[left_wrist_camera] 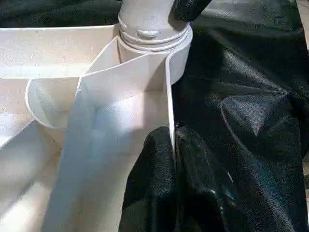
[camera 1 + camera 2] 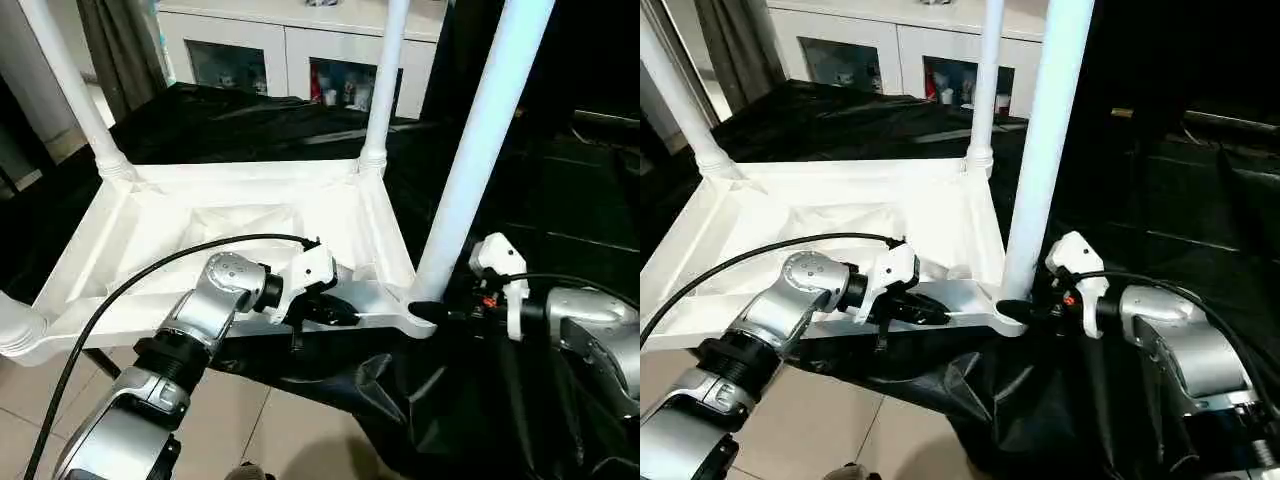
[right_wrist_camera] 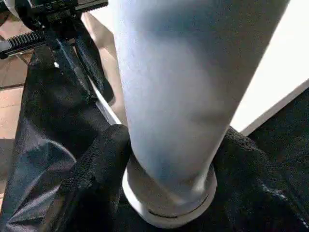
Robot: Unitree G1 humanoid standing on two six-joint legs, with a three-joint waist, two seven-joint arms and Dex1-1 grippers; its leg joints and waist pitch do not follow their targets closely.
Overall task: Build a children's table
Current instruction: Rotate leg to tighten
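Tabletop [image 2: 250, 215] lay upside down on black cloth [image 2: 470, 420], legs standing in its corner sockets. Your left gripper [image 1: 172, 159] pinched near rim; right gripper [image 3: 169, 159] straddled near leg [image 2: 480, 150] at its base, fingers against it. Plastic looked light, stiff, slick; you did best gripping low by socket.

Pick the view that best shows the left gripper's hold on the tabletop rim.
Left wrist view: black fingers pinch the rim between them. The eye views show the left gripper from the side; right wrist view shows it distantly.
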